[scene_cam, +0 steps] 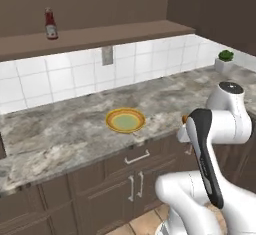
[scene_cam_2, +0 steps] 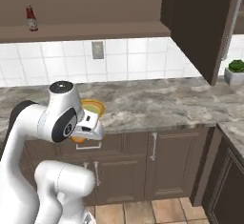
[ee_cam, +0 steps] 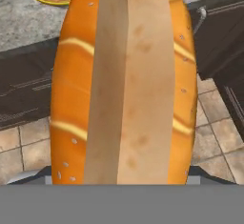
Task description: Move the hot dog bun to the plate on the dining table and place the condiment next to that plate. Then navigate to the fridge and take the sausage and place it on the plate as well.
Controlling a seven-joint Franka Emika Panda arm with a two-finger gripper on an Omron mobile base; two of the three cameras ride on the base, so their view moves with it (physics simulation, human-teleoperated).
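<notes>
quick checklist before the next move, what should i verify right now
1. Bun in the gripper: ok, it sits right in front of the hand camera, off the counter.
2. Bun clear of the counter: ok, floor tiles show beneath it.
3. Finger contact on the bun: cannot tell, the bun hides the fingertips.
4. Brown plate in sight: not ok, the nearby plate is the yellow plate.
5. Ketchup bottle located: ok, upright on the shelf above the tiles.
</notes>
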